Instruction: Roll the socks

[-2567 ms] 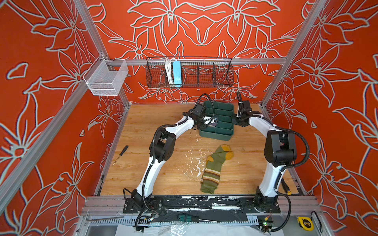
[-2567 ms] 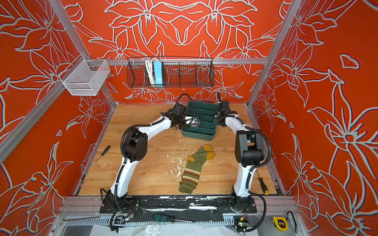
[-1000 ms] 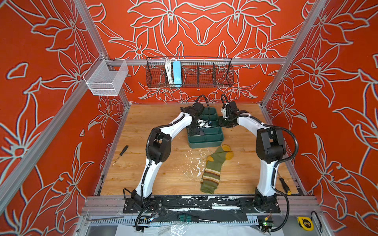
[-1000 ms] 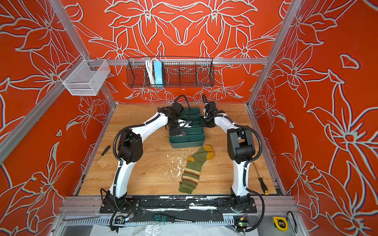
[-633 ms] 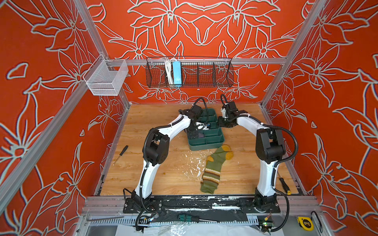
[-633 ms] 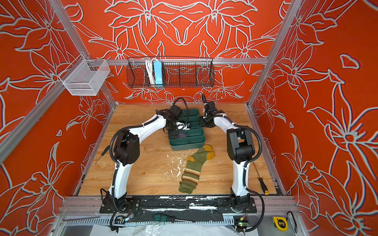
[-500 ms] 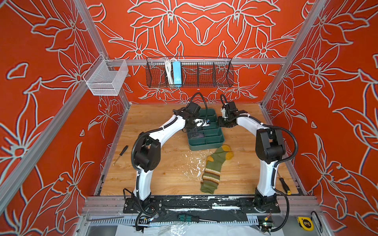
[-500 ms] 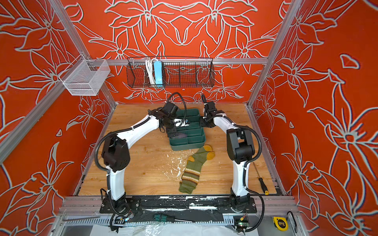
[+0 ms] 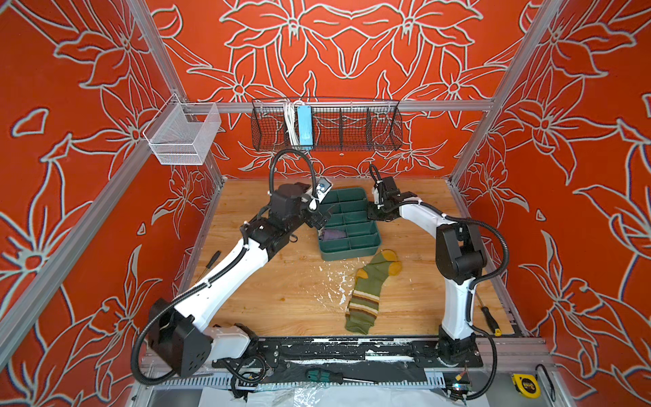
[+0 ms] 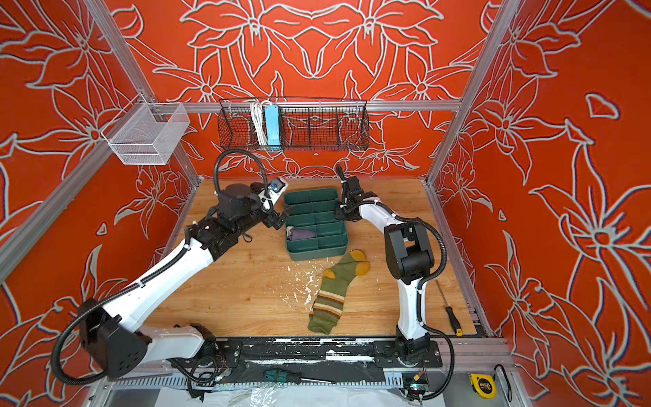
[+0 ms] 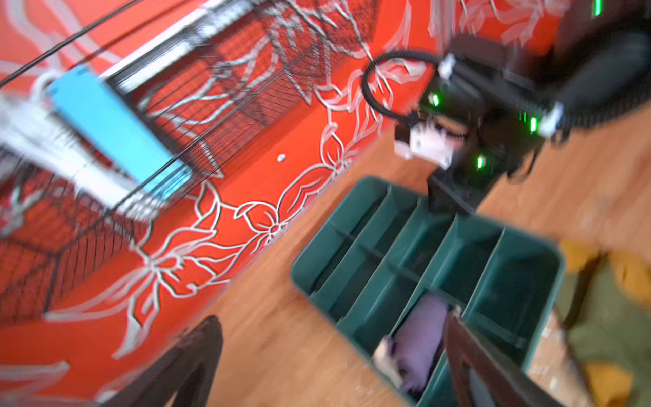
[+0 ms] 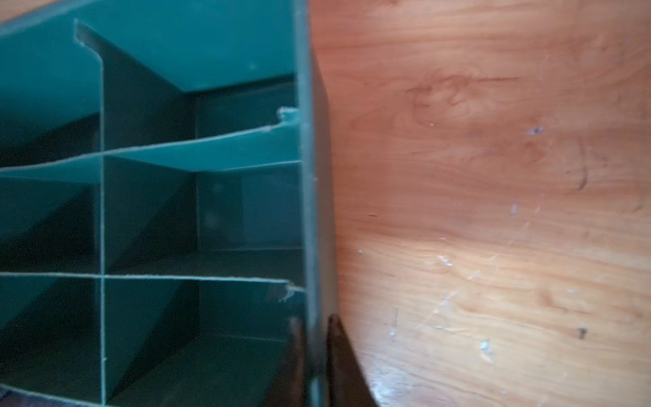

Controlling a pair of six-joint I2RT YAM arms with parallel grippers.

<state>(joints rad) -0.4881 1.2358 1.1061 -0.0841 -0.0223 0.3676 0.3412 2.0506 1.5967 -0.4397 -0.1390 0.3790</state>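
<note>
Just beside the left wall of the green divided tray (image 9: 348, 253), the left gripper (image 9: 318, 219) hangs over the wooden table (image 9: 281, 289), its jaws spread wide with nothing between them. Inside the tray, in the left column's second compartment from the near end, the purple sock (image 9: 334, 234) lies bundled, its long axis across the compartment and its cream end toward the left wall. Further right and nearer, the olive green sock (image 9: 366, 296) lies flat on the table. Its leg runs near to far, striped cuff toward the near edge, mustard toe pointing far-right just beside the tray's near wall. The right gripper (image 12: 315, 326) is pinched onto the tray's right wall, one finger inside, one outside.
</note>
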